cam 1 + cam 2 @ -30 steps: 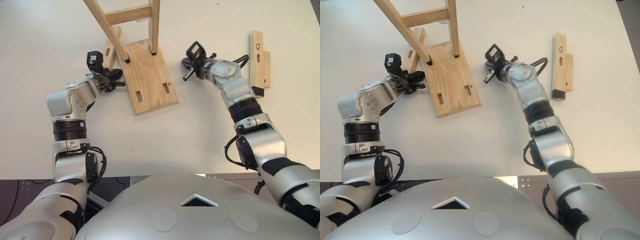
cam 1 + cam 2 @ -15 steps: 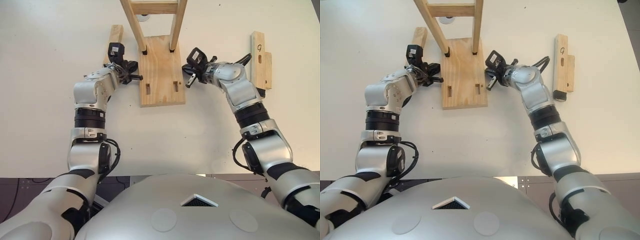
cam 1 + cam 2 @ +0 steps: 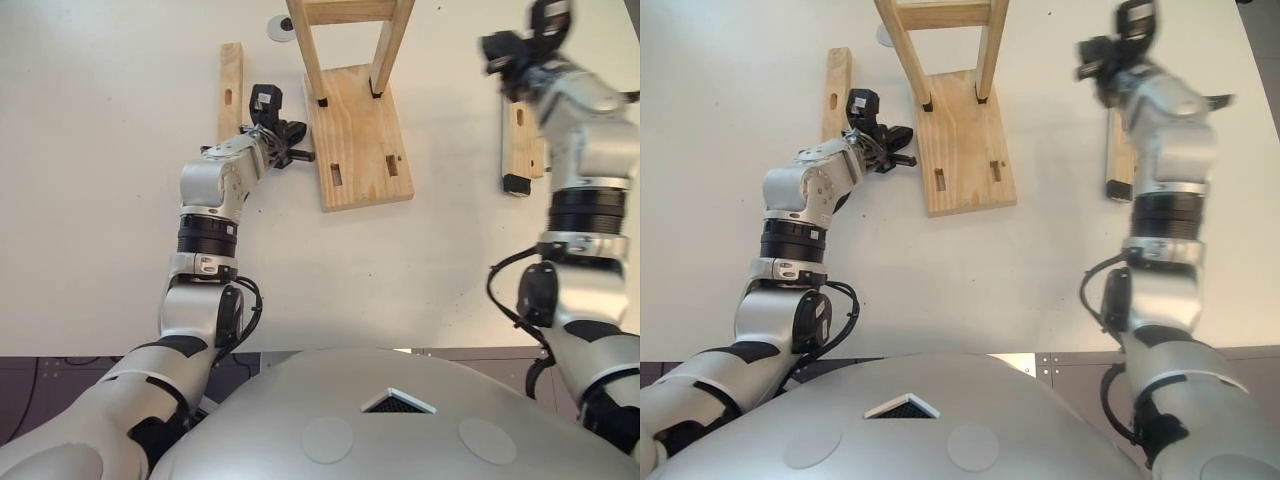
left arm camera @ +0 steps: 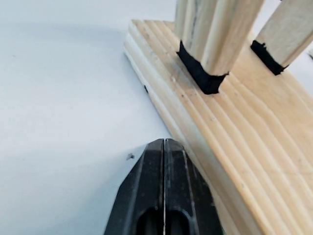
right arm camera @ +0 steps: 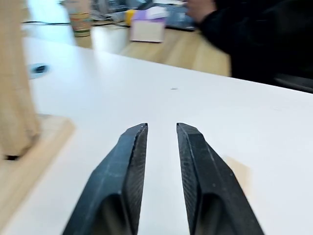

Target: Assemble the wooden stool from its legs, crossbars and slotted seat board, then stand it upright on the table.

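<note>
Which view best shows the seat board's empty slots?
Left eye view: the whole seat board lies face up, both empty slots visible. Right eye view shows the same. Left wrist view shows its edge; right wrist view, one corner.

The left pincer [image 4: 164,147] is pressed closed, arm reaching forward; the right pincer [image 5: 162,131] slightly parted.

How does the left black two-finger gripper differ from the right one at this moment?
The left black two-finger gripper has its fingers pressed together; the right black gripper shows a clear gap. The left sits low beside the edge of the pale wooden slotted seat board; the right is far from it, near the loose wooden piece. Both hold nothing.
</note>
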Controlling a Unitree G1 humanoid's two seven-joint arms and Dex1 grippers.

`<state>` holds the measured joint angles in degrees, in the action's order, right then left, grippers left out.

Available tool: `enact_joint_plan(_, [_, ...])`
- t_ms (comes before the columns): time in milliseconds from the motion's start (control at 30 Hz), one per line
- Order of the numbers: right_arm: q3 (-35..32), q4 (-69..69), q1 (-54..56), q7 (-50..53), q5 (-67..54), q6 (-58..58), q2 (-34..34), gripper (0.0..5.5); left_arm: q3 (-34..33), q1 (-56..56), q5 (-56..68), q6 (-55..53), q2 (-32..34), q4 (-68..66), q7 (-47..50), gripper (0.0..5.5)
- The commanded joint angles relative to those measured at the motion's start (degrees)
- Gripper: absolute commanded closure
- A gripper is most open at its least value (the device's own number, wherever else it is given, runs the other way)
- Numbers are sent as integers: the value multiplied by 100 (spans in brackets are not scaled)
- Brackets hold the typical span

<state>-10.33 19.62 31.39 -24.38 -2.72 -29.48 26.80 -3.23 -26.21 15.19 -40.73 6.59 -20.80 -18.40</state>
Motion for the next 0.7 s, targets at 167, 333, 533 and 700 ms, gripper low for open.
enact_joint_plan(167, [480,477,-772,1,593,176,718,297,-424,206,267,-217,-71,1421,471,550])
enact_joint_plan(333, [490,926,-633,133,608,501,615,272,-398,113,217,-305,88,1797,587,550])
enact_joint_plan(533, [-1,1578,-364,555,286,659,570,272,-291,201,167,-320,168,1813,562,550])
enact_joint_plan(700, [158,1934,-447,515,314,734,478,272,-201,193,134,-207,176,1789,535,550])
